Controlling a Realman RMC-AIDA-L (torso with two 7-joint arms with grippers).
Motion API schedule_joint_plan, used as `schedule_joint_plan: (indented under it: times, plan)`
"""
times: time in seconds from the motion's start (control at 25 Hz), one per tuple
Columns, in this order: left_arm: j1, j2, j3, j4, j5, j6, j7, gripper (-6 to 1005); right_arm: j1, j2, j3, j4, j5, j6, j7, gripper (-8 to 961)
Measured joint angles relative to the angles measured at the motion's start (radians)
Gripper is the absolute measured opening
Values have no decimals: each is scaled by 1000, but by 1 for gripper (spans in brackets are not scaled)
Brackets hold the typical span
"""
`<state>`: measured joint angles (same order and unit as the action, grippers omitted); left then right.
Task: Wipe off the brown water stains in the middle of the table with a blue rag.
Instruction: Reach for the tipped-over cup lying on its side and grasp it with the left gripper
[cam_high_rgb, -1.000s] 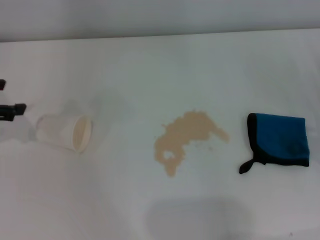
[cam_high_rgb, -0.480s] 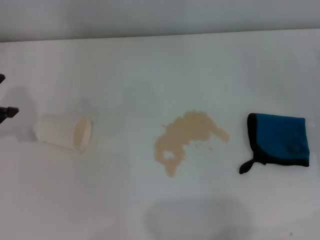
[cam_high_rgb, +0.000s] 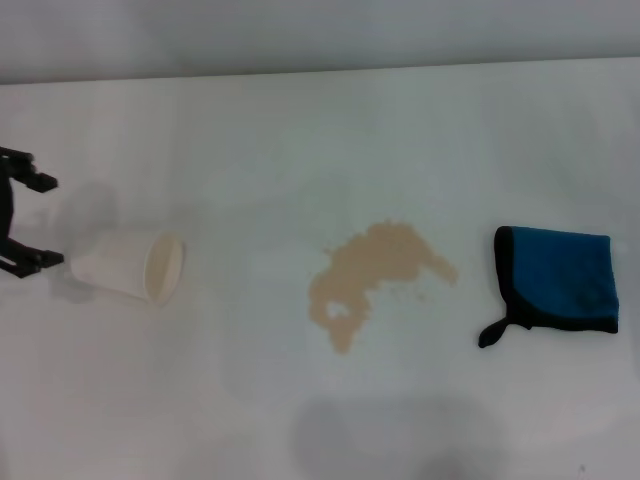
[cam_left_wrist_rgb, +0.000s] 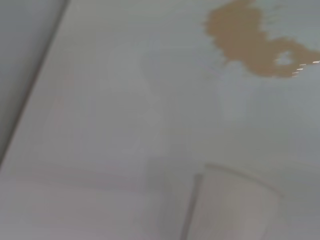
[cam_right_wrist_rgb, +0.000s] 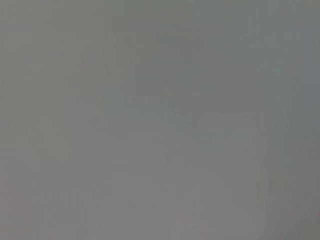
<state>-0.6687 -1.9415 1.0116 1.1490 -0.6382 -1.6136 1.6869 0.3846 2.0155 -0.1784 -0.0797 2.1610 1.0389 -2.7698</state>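
The brown water stains (cam_high_rgb: 372, 277) lie in the middle of the white table (cam_high_rgb: 300, 130); the left wrist view also shows the brown water stains (cam_left_wrist_rgb: 246, 38). The blue rag (cam_high_rgb: 560, 278) lies flat at the right with its black loop tab toward the stains, and nothing touches it. My left gripper (cam_high_rgb: 42, 220) is open at the far left edge, its two black fingers spread just behind the base of a tipped paper cup. The right gripper is out of view; its wrist view shows only plain grey.
A white paper cup (cam_high_rgb: 128, 268) lies on its side at the left, mouth toward the stains; the left wrist view shows the cup (cam_left_wrist_rgb: 235, 205) close by. The table's far edge (cam_high_rgb: 320, 70) meets a grey wall.
The left gripper, barely visible at the left edge before, has come further into view with both fingers spread behind the cup. Stains, rag and cup have stayed put.
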Motion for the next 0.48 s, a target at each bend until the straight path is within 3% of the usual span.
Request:
schedule_joint_plan:
  times: [0.48]
  plan:
    - [-86,-14,78,-219,33,68,125,876,19,2,-10,51,-7,-18,2,778]
